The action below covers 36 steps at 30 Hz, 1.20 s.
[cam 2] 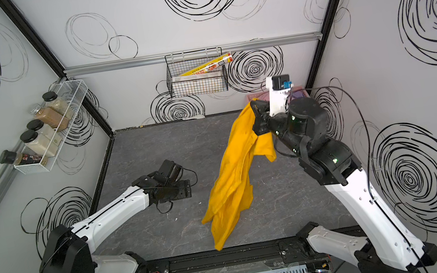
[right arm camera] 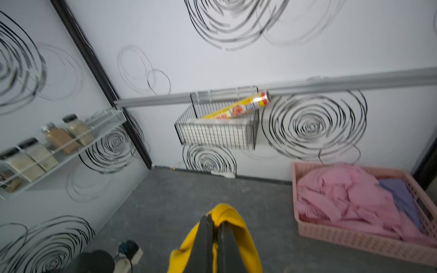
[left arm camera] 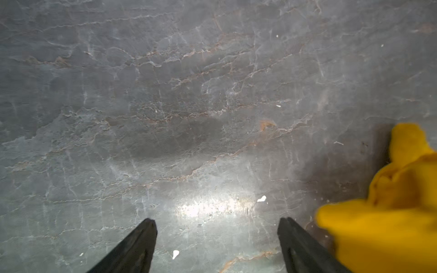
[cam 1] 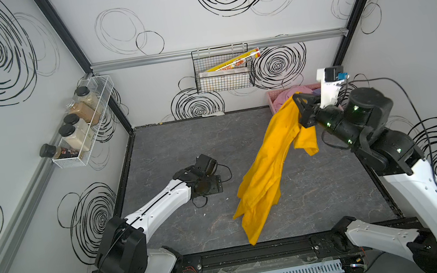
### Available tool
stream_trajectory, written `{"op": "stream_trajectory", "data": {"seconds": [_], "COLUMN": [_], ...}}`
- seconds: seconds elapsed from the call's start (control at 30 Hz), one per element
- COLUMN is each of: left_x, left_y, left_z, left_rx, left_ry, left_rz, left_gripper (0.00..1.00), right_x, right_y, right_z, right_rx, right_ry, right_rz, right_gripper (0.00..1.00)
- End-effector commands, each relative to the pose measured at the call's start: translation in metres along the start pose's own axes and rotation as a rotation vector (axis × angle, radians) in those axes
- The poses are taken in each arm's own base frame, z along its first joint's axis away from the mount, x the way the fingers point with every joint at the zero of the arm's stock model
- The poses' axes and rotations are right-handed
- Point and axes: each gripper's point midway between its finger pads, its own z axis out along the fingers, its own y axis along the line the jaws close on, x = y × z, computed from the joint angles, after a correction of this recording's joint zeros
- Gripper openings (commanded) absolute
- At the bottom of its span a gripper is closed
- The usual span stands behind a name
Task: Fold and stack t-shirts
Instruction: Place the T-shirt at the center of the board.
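On the grey stone-patterned bench (cam 1: 172,150), closed in by white panels with black swirl marks on three sides.

Yellow t-shirt (cam 1: 269,164) (cam 2: 232,176): unfolded and bunched lengthwise. In both top views it runs in a long diagonal from the far right of the bench down toward the front middle. The upper end is lifted. The lower end looks to be lying on the bench near the front rail, though contact is hard to confirm from overhead. One sleeve flops out to the right just below the grip.

Pink basket (right arm camera: 354,238): far right corner of the bench, against the back wall.

Pink t-shirt (right arm camera: 343,189): crumpled inside the basket, filling most of it.

Lavender t-shirt (right arm camera: 399,191): in the same basket, beside the pink one, on the side nearer the right wall.

Right claw (right arm camera: 214,221): raised above the bench just in front of the basket, pressed together on a fold of the yellow t-shirt's upper end. The cloth drapes over both fingers.

Left claw (left arm camera: 217,221): pointing down over the left-middle of the bench, fingers spread wide with nothing between them. An edge of the yellow t-shirt (left arm camera: 390,224) lies close beside one finger.
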Motion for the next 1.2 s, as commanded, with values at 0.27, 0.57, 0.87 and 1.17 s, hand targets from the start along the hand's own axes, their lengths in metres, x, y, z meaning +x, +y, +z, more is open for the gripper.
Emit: {"op": "stream_trajectory", "data": {"seconds": [0.27,0.57,0.87,1.17], "left_x": [-0.014,0.003,0.011,0.012], "left_y": [-0.088,-0.105,-0.103,-0.102], "left_z": [-0.042,-0.056,-0.051,-0.043], "left_rx": [-0.02,-0.016,-0.014,-0.043], "left_ry": [-0.157,-0.174,-0.15,-0.154], "left_rz": [0.079,0.035,0.114,0.168], "left_gripper": [0.89,0.88,0.88,0.89], "right_x": [0.192,0.016,-0.124,-0.097], "right_y": [-0.028,-0.054,-0.121,-0.095], "right_z": [0.031,-0.018,-0.152,-0.069], "right_rx": [-0.01,0.277,0.914,0.733], "right_ry": [0.325,-0.084,-0.469,-0.314], "right_rz": [0.197,0.027,-0.052,-0.145], "right_gripper": [0.0,0.0,0.0,0.0]}}
